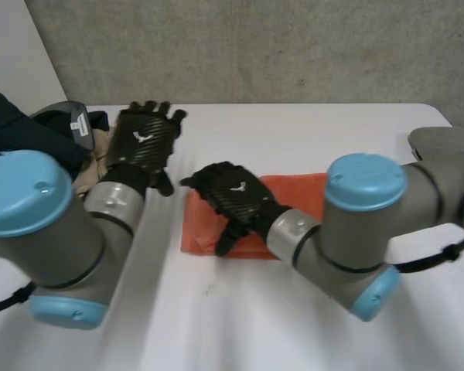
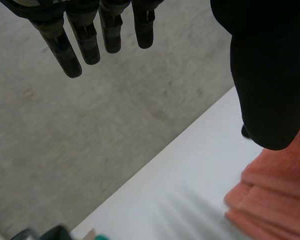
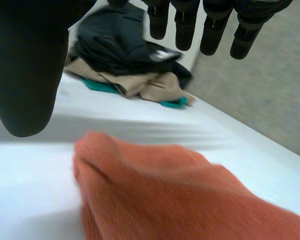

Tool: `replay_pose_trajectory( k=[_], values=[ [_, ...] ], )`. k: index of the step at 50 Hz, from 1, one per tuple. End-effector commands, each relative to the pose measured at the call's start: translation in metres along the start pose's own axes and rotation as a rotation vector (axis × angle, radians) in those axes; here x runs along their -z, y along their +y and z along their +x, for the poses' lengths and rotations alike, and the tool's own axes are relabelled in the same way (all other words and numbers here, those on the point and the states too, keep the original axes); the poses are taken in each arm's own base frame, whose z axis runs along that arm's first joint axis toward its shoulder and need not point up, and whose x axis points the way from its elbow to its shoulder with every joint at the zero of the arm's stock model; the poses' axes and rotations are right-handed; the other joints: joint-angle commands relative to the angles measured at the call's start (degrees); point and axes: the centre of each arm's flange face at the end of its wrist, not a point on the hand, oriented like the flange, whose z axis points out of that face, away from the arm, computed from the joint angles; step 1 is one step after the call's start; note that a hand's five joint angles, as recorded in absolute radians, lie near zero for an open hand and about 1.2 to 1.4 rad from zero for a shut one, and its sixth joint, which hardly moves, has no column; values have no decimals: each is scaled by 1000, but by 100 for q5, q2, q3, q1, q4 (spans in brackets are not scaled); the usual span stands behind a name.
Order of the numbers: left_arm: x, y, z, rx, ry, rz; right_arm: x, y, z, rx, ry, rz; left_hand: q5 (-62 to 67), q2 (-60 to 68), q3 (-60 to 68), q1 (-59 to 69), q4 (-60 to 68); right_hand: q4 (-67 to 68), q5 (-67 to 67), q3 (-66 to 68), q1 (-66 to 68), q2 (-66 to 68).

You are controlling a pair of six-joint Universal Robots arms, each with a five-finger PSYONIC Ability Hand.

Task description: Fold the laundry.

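My left hand (image 1: 143,143) is lifted off the desk (image 1: 294,131), its fingers (image 2: 85,45) straight and released, holding nothing. My right hand (image 1: 233,197) is over the left end of the folded orange cloth (image 1: 301,192), its fingers (image 3: 211,37) also straight and released. The cloth lies mid-desk. At the desk's far left sits a pile of laundry (image 1: 15,127), dark navy on top with beige and teal beneath. A white label (image 1: 80,124) shows on the dark piece, but its writing is too small to read.
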Motion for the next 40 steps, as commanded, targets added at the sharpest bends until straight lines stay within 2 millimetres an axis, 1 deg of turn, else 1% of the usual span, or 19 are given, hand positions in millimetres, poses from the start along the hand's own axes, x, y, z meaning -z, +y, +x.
replay_pose_trajectory(
  k=[1, 4, 6, 7, 10, 13, 15, 18, 21, 22, 23, 26, 28, 29, 30, 33, 37, 38, 40],
  values=[
    [-16, 5, 51, -2, 114, 26, 43, 17, 65, -49, 278, -131, -276, -166, -186, -123, -153, -214, -287, -253, -314, -258],
    [-25, 21, 68, -16, 145, 3, 61, 23, 72, -16, 342, -170, -276, -166, -186, -123, -153, -214, -287, -253, -314, -258],
    [-31, 30, 73, -24, 152, -12, 65, 28, 73, 6, 348, -186, -276, -166, -186, -123, -153, -214, -287, -253, -314, -258],
    [-35, 39, 78, -28, 156, -28, 69, 33, 76, 30, 360, -197, -276, -166, -186, -123, -153, -214, -287, -253, -314, -258],
    [-39, 50, 82, -41, 159, -56, 74, 41, 84, 55, 389, -215, -238, -127, -148, -85, -115, -214, -287, -253, -314, -258],
    [-38, 61, 85, -96, 175, -100, 79, 51, 94, 76, 416, -240, -238, -127, -148, -85, -115, 415, 341, 375, 315, 370],
    [-37, 66, 82, -154, 181, -127, 80, 56, 97, 104, 424, -257, -238, -127, -148, -85, -115, 868, 794, 828, 768, 823],
    [-33, 69, 83, -192, 193, -146, 80, 66, 103, 147, 432, -289, -238, -127, -148, -85, -115, 1927, 1853, 1887, 1826, 1882],
    [-27, 73, 85, -206, 209, -165, 82, 69, 109, 176, 448, -302, -221, -110, -131, -68, -98, 2484, 2410, 2444, 2384, 2439],
    [-25, 73, 86, -209, 210, -167, 84, 70, 113, 188, 463, -311, -204, -94, -114, -52, -81, 3519, 3445, 3479, 3418, 3474],
    [-24, 73, 86, -207, 208, -167, 85, 71, 115, 193, 469, -315, -171, -60, -81, -18, -48, 4045, 3971, 4005, 3945, 4000],
    [-23, 71, 83, -215, 170, -179, 87, 72, 120, 212, 496, -323, -87, 24, 3, 66, 36, 5191, 5117, 5151, 5091, 5146],
    [-23, 70, 79, -221, 139, -188, 87, 71, 122, 224, 504, -329, -86, 24, 4, 66, 37, 5478, 5405, 5439, 5378, 5434],
    [-23, 70, 76, -224, 123, -199, 87, 71, 124, 231, 508, -335, -86, 24, 4, 66, 37, 5863, 5789, 5824, 5763, 5818],
    [-22, 70, 72, -226, 100, -211, 87, 72, 125, 254, 514, -345, -103, 8, -13, 50, 20, 6777, 6703, 6737, 6677, 6732],
    [-18, 72, 69, -229, 87, -228, 87, 71, 129, 303, 529, -361, -120, -9, -30, 33, 3, 6786, 6713, 6747, 6686, 6742],
    [-7, 54, 56, -212, 72, -211, 87, 61, 136, 449, 564, -385, -154, -43, -64, -1, -31, 6786, 6713, 6747, 6686, 6742],
    [-1, 46, 52, -206, 68, -196, 85, 56, 140, 521, 578, -394, -187, -76, -97, -34, -64, 6786, 6713, 6747, 6686, 6742],
    [4, 38, 48, -202, 60, -183, 82, 49, 143, 594, 585, -395, -204, -93, -114, -51, -81, 6786, 6713, 6747, 6686, 6742]
  ],
)
